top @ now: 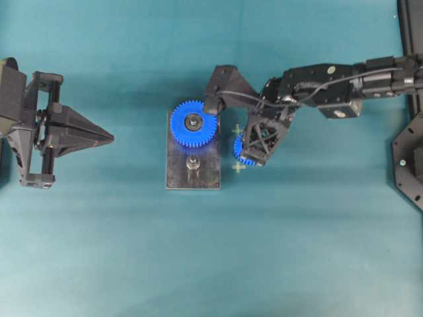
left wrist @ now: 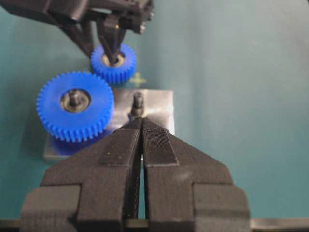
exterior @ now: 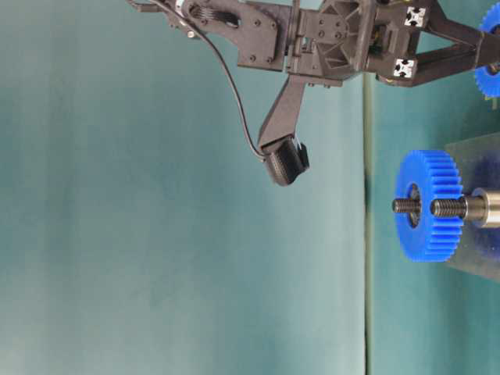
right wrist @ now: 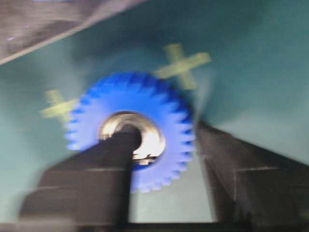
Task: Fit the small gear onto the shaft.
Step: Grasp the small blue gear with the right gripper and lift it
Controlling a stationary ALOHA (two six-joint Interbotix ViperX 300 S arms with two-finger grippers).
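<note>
Early stage: small gear point(top: 242, 152) lies on the mat, mid-frame right of the plate point(top: 177, 173), shaft point(top: 192, 163) bare; right gripper point(top: 254, 150) straddles its rim (grip unclear), left gripper point(left wrist: 141, 129) clenched, empty; lift & fit remain.

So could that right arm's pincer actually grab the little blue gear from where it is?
Probably yes. The right pincer is already down at the small gear, one finger over its hub, the other outside its teeth. The gear lies flat on the table beside the grey plate, and nothing stands between.
</note>
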